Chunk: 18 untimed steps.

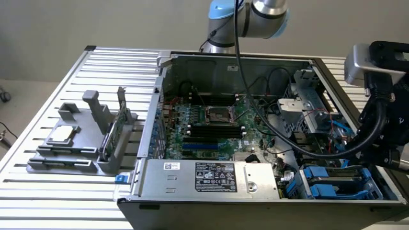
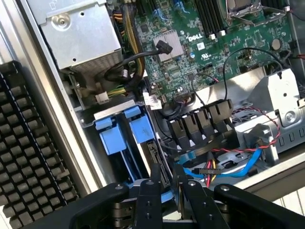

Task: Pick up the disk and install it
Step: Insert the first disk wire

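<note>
Pretty far along I'd say: the disk [image 2: 153, 157] sits edge-up in the drive bay [image 2: 112, 112], right beside another blue carrier [image 2: 110, 138]. The fingers [image 2: 153, 187] look to be pinching its near end, so it's not released and maybe not fully seated.

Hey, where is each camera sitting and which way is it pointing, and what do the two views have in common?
Exterior view: sits off the arm, raised, looking down at the open computer case on the slatted table; the arm shows at the top.
Wrist view: sits on the wrist, looking down into the case past the gripper at the blue drive bay.
Shared: the motherboard, the power supply and the blue drive bay.
</note>
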Tool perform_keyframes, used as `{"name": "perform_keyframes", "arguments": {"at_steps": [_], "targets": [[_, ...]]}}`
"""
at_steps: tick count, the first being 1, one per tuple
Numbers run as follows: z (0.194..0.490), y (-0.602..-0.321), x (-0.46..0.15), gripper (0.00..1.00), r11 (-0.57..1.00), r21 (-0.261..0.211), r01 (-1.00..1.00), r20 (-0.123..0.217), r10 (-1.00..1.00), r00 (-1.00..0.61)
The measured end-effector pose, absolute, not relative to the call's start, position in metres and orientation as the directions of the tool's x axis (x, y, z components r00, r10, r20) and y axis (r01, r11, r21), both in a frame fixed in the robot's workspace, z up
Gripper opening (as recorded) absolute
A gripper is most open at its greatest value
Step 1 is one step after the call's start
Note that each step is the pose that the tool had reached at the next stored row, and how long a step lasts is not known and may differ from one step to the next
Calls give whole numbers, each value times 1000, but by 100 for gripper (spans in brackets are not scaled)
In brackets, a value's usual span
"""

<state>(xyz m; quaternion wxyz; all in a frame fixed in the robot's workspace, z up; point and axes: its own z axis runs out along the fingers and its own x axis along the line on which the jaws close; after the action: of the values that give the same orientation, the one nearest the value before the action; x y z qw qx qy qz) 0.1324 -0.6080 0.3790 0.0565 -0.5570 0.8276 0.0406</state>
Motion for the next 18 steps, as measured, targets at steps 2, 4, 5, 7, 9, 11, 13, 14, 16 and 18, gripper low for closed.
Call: {"name": "perform_keyframes", "arguments": {"at_steps": [2, 4, 5, 7, 9, 11, 13, 14, 16, 18], "targets": [[379, -608, 132, 25, 387, 36, -921, -126, -913, -388], [379, -608, 132, 25, 397, 71, -915, -111, -909, -402], [379, -608, 132, 25, 402, 86, -912, -104, -906, -409], [379, -608, 132, 25, 421, 98, -902, -99, -898, -430], [379, -608, 132, 25, 449, 99, -888, -98, -884, -458], [379, -608, 132, 25, 480, 99, -872, -98, -867, -489], [379, -608, 132, 25, 511, 99, -854, -98, -849, -519], [379, -608, 132, 25, 526, 99, -845, -98, -839, -535], [379, -608, 132, 25, 557, 99, -824, -98, -819, -565], [378, -608, 132, 25, 587, 99, -804, -98, -798, -594]]}}
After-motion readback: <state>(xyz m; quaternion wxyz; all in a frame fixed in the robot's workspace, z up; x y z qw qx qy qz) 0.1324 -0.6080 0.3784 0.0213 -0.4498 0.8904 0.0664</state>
